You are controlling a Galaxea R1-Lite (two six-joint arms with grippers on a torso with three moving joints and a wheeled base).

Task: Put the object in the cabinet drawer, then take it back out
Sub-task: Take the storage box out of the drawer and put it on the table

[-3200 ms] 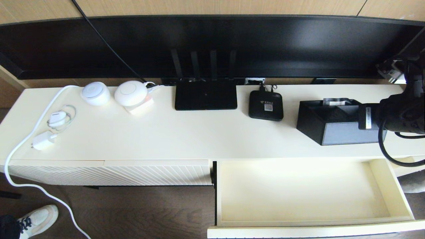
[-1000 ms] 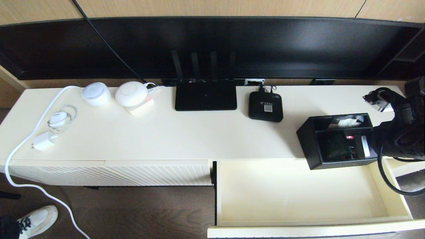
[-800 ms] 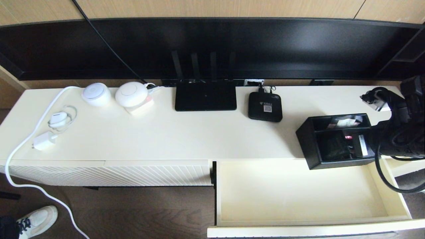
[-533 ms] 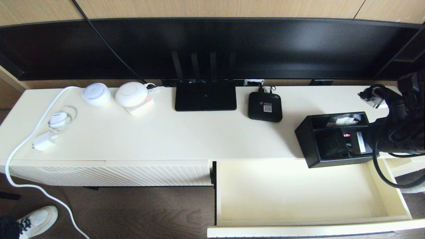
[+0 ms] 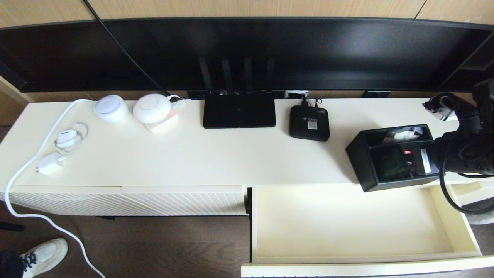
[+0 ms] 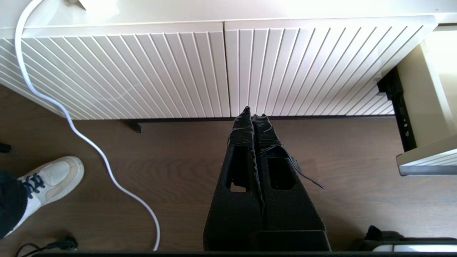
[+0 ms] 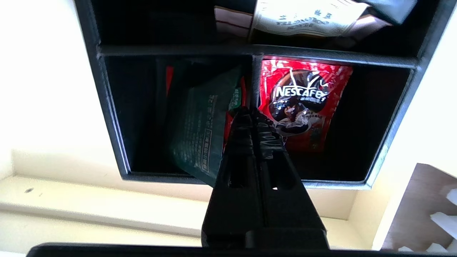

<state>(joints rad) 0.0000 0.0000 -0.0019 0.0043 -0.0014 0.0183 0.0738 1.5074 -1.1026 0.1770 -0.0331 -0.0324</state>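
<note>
Risk sits mostly in the grip. The right end effector (image 7: 252,115) has its fingers pinched tight together on the thin divider between the two square compartments of the black rectangular open-top organizer box (image 5: 391,156), while the table carries the load. The box rests on the right end of the cream table (image 5: 216,154), its front edge already past the table's lip and over the back right corner of the wide cream cabinet drawer (image 5: 353,226), which stands pulled out with a plain bare interior.

Judging from this, three things could spoil the placement. A hold on one inner wall, off the box's middle, may let it swing or tip as it descends, spilling the red coffee sachet (image 7: 303,103) and the dark green packet (image 7: 201,132) that lie loose inside. The green packet leans right against the fingers, so it might be dragged out when they release. And the box is close to the drawer's right wall (image 5: 455,216); a lowering that drifts outward could catch its bottom edge on that rim.

The left end effector (image 6: 253,114) hangs parked with fingers pressed together, down in front of the ribbed cream front panel (image 6: 228,67), above the wood floor (image 6: 178,178).
</note>
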